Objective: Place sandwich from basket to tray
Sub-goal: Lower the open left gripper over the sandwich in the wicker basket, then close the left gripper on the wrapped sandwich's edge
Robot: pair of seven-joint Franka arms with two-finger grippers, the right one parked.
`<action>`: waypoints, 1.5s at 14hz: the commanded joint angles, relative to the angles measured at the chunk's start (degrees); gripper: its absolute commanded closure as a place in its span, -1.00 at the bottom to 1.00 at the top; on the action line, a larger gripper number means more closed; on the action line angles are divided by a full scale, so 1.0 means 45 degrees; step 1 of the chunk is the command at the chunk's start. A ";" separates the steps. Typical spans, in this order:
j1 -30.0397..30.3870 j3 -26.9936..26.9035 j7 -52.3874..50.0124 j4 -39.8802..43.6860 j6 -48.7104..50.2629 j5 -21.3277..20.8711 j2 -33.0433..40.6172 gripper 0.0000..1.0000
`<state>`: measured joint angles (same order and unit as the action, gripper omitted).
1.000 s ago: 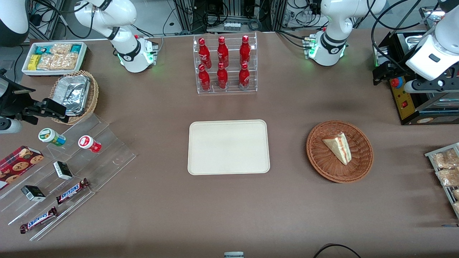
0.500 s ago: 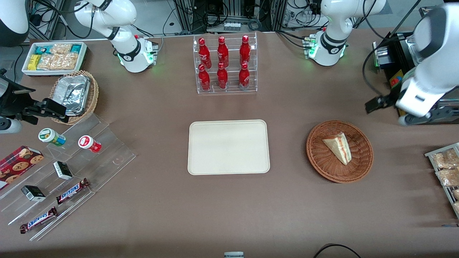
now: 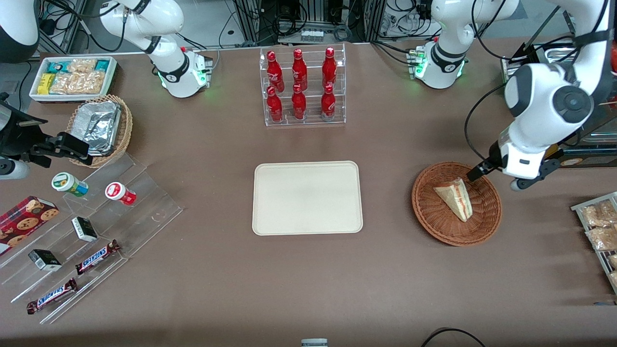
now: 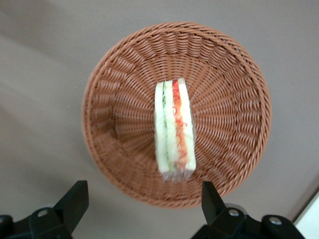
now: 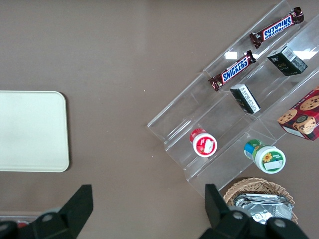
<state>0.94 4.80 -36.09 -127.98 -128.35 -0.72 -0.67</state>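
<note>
Tray [image 3: 307,197] bare at table center. Sandwich [image 3: 454,197] lies in basket [image 3: 456,203], w/ your hand [image 4: 140,211] hovering above the rim at approx 1 o'clock, fingers spread, nothing held. Risk: wedge narrow and wrapped, so an off-center pinch could slip, or a fingertip snags wicker and drags the basket.

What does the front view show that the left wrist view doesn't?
The front view shows the whole tray, the red bottles and the snack shelves. Only the left wrist view shows the sandwich's red and green filling from straight above, with the claw open wide above the basket's edge. Both show the sandwich lying in the basket, untouched.
</note>
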 commanded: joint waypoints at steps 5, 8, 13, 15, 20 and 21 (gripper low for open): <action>-0.0365 0.0086 -0.1197 -0.0191 -0.2391 -0.0172 -0.1607 -1.00; -0.0578 0.0086 -0.1413 -0.0211 -0.2687 -0.0172 -0.2096 -1.00; -0.0638 0.0066 -0.1452 -0.0543 -0.3000 -0.0619 -0.2586 -0.62; -0.0638 0.0066 -0.1627 -0.0524 -0.3000 -0.0699 -0.2663 0.37; -0.0638 0.0066 -0.1531 -0.0348 -0.2514 -0.0873 -0.2041 1.00; -0.0677 0.0144 -0.1472 -0.0058 -0.1622 -0.1165 -0.1652 1.00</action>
<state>-1.64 5.24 -41.78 -129.13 -140.29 -3.72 -12.11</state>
